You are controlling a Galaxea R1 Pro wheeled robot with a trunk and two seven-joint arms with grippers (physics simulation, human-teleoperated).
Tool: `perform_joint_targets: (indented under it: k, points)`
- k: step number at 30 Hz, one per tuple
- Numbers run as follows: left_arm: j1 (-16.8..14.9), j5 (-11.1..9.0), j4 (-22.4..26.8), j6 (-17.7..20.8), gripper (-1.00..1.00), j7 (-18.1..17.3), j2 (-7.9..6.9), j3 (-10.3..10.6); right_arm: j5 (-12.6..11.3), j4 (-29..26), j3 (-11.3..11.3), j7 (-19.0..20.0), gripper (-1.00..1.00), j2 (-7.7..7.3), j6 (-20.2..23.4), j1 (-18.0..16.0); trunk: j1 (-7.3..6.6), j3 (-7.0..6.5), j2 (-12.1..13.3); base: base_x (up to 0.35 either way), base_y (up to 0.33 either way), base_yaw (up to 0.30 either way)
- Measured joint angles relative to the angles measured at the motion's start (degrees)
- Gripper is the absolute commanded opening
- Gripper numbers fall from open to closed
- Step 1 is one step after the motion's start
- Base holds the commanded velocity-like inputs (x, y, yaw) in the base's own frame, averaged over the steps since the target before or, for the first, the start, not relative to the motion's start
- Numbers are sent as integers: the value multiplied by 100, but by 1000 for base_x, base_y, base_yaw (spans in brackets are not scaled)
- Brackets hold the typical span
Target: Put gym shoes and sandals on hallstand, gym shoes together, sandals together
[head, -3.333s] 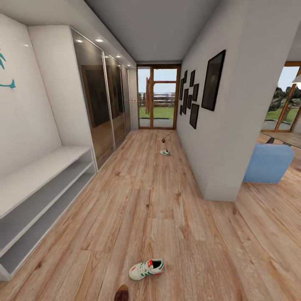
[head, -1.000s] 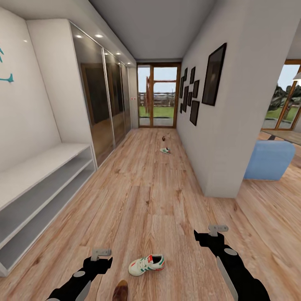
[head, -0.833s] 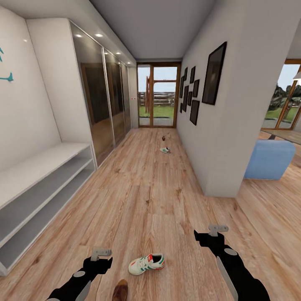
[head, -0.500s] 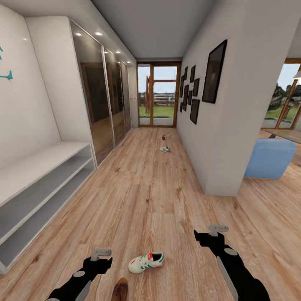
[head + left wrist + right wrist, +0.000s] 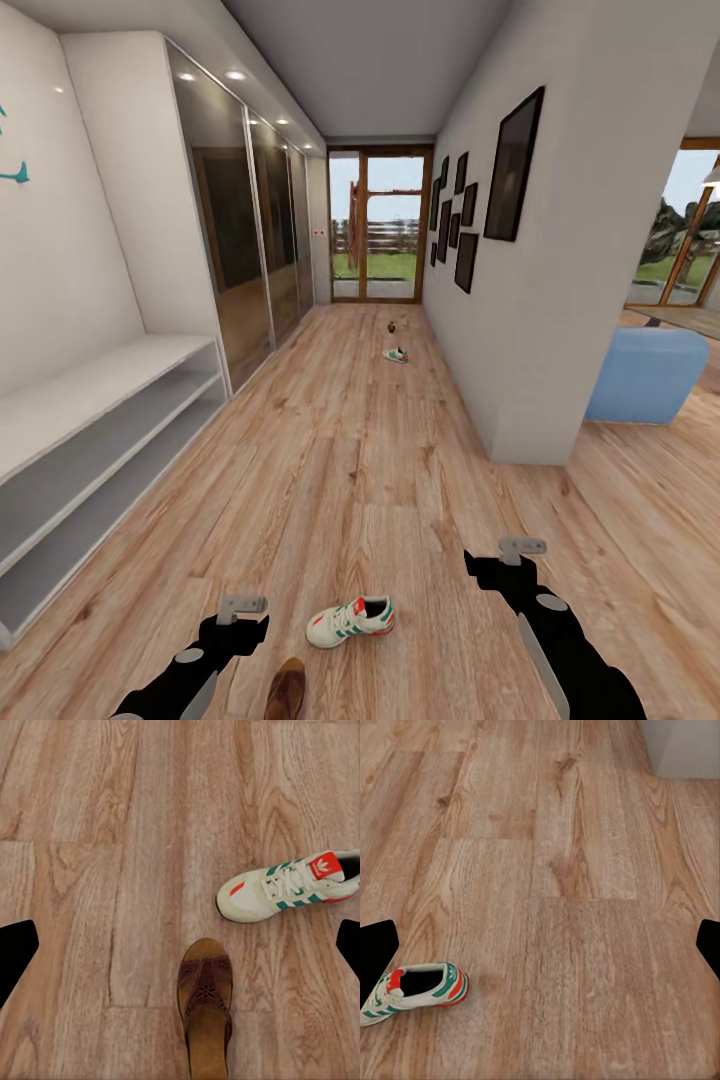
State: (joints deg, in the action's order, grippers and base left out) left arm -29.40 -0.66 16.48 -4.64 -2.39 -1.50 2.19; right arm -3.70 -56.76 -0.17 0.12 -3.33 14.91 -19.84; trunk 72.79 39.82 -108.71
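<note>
One white gym shoe [image 5: 350, 621] with green stripes lies on the wood corridor floor [image 5: 360, 470], between my two arms. A brown sandal [image 5: 287, 690] lies just nearer than it. In the left wrist view the gym shoe [image 5: 289, 885] and the sandal [image 5: 205, 1001] lie side by side under my open left gripper [image 5: 180, 949]. My left gripper [image 5: 243, 605] hangs left of the shoe. My right gripper [image 5: 522, 547] hangs open to its right, and its view catches the shoe [image 5: 412, 992]. Far down the corridor lie the second gym shoe [image 5: 396, 355] and the second sandal [image 5: 392, 325]. The hallstand is along the left wall.
The plain low white two-tier hallstand [image 5: 90, 400] runs along the left wall, followed by mirrored wardrobe doors [image 5: 240, 240]. A white wall corner [image 5: 530, 440] juts out on the right, with a blue seat [image 5: 645, 375] behind it. A glass door [image 5: 380, 235] closes the far end.
Both arms have come up into the head view since the earliest frame. Over the last second the camera shifted slightly; shoes and grippers kept their places.
</note>
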Motion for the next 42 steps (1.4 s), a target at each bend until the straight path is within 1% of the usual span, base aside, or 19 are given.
perform_joint_targets:
  k: [29,42]
  points:
    - [0,-3,0,-2,100,3,-1,-10,4,-1,1,-4,100,0,0,0,637,522,-1163,0,0,-2]
    - [-1,-5,-1,-7,100,2,-5,-33,-4,-8,0,-12,100,6,-1,0,923,819,-1685,0,0,-115]
